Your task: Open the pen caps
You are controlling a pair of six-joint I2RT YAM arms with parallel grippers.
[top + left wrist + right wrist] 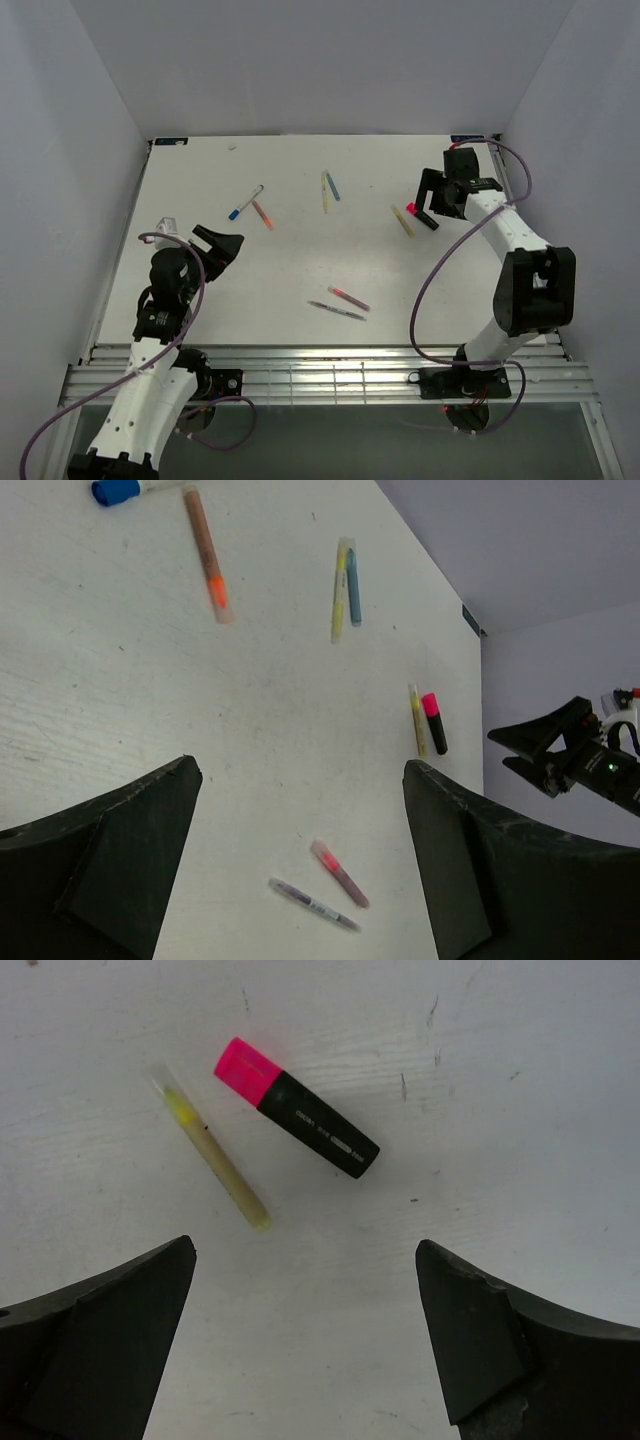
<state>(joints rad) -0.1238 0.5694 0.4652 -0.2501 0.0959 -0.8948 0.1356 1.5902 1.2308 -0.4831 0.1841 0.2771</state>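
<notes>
Several capped pens lie on the white table [300, 260]. A black highlighter with a pink cap [247, 1068] and a thin yellow highlighter [212, 1150] lie side by side just ahead of my right gripper [305, 1245], which is open, empty and hovering above them [432, 205]. My left gripper [300, 770] is open and empty at the table's left [222, 245]. A pink highlighter [340, 873] and a grey pen [313, 904] lie between its fingers' line of sight. An orange highlighter [263, 215] and a blue-capped pen [233, 213] lie farther back.
A yellow pen [324, 192] and a blue pen [332, 186] lie together at the back centre. Grey walls close in the left, right and rear. A metal rail [330, 375] runs along the table's near edge. A small pale part of my left arm's wrist shows at the left.
</notes>
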